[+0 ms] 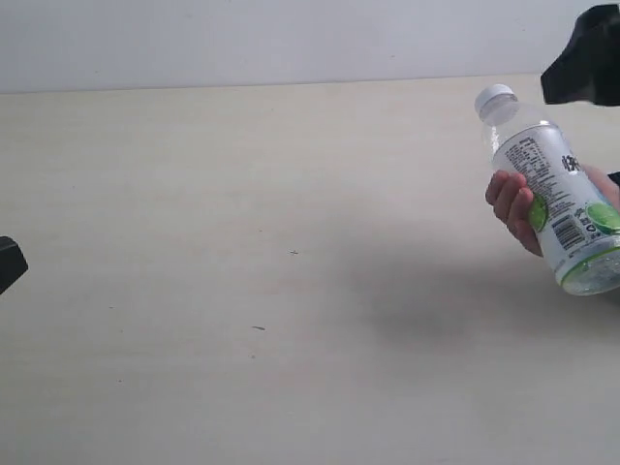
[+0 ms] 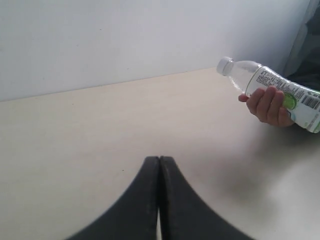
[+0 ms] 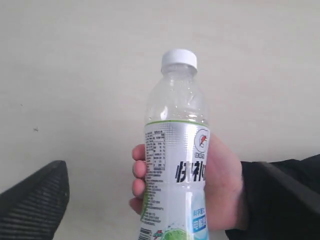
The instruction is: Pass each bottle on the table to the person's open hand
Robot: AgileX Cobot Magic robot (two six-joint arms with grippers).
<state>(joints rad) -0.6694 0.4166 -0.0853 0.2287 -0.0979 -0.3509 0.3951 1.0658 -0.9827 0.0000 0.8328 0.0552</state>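
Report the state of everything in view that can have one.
bottle, cap on, tilted, held in the person's hand
person's hand, closed around the bottle
left claw, shut, empty
right claw, open, empty, apart from the bottle

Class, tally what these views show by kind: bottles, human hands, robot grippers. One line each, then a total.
Bottles: 1, the white-capped bottle
Hands: 1, the person's hand
Grippers: 2, the left gripper and the right gripper
Total: 4
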